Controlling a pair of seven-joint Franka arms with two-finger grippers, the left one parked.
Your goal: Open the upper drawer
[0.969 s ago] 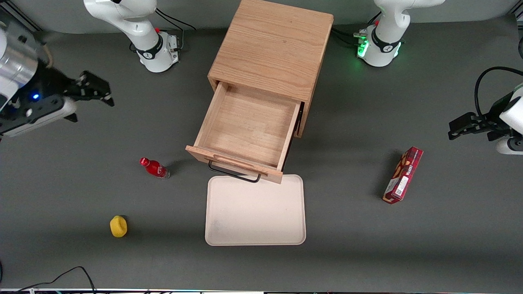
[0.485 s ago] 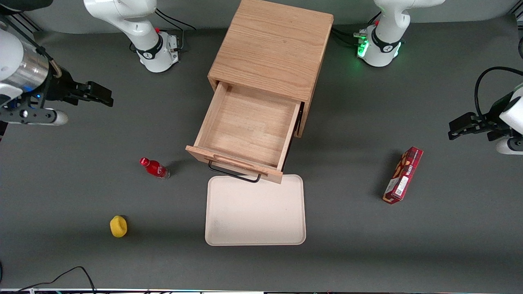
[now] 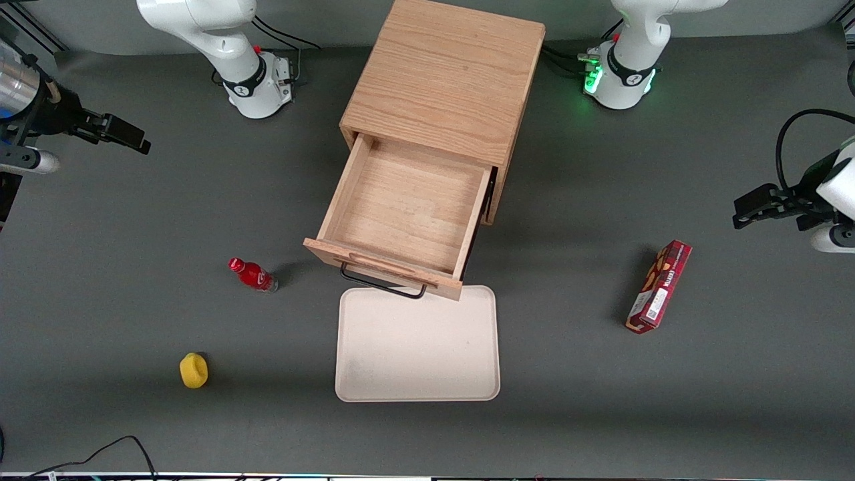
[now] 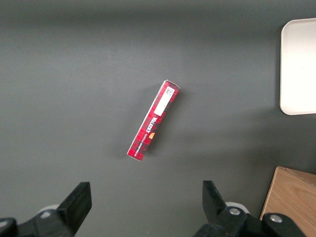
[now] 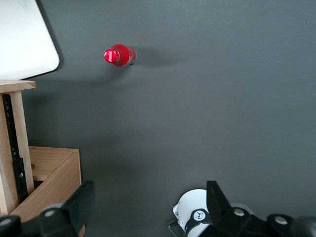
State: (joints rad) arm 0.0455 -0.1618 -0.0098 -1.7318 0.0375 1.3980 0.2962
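The upper drawer [image 3: 407,200] stands pulled far out of the oak cabinet [image 3: 447,73], and its light-oak inside holds nothing. Its thin black wire handle [image 3: 384,284] hangs under the front rail, just over the edge of the tray. My right gripper [image 3: 137,141] hovers far from the drawer toward the working arm's end of the table, open and holding nothing. In the right wrist view the gripper [image 5: 148,207] spreads its two dark fingers wide over bare grey table, with the drawer's side and black slide rail [image 5: 24,128] beside it.
A cream tray [image 3: 417,347] lies in front of the drawer. A small red bottle [image 3: 252,274] stands beside the drawer front, and a yellow object [image 3: 194,370] sits nearer the front camera. A red box [image 3: 658,287] lies toward the parked arm's end.
My right gripper has drawn back toward the working arm's end of the table and farther from the front camera. The drawer has stayed pulled out.
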